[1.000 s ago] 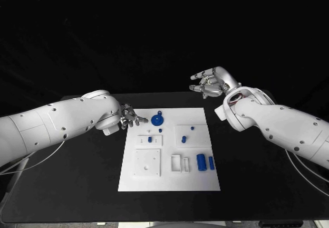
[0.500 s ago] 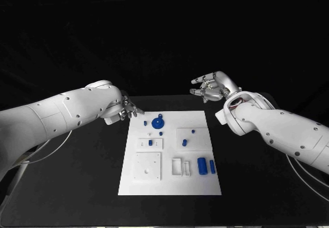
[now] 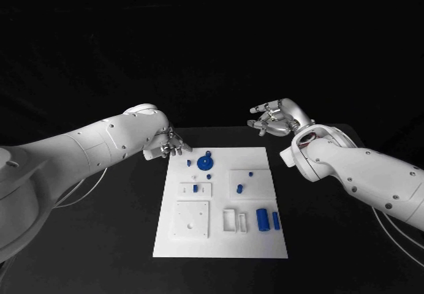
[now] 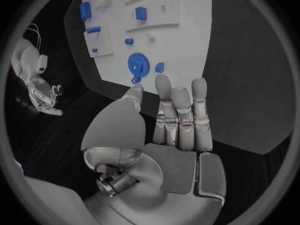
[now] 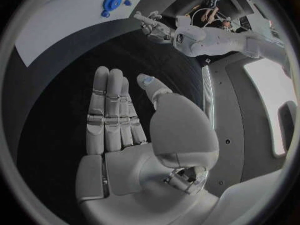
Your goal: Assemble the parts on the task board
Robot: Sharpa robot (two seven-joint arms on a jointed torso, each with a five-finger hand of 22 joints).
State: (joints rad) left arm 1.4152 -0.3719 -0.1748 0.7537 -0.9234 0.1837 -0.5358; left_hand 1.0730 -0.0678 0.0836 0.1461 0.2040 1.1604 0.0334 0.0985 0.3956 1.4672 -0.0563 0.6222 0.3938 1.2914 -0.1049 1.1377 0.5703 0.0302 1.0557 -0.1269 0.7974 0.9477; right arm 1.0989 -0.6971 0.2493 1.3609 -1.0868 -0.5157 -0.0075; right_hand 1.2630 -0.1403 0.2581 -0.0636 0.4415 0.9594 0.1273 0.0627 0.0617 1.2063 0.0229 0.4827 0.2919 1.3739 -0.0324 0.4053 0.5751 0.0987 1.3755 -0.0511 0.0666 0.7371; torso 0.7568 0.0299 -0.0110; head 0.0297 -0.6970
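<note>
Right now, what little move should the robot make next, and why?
Probably lower the left hand onto the small blue block left of the disc. That hand is empty, fingers apart, just off the board's far left corner, and the block is the nearest part; the right hand hangs farther away.

A matt white task board is seen on a matt black table; glossy blue plastic is shown by the parts.

A robotics lab or test cell: a black worktop carries a white task board with blue parts set on it, and dark backdrop surrounds that board on every side.
</note>
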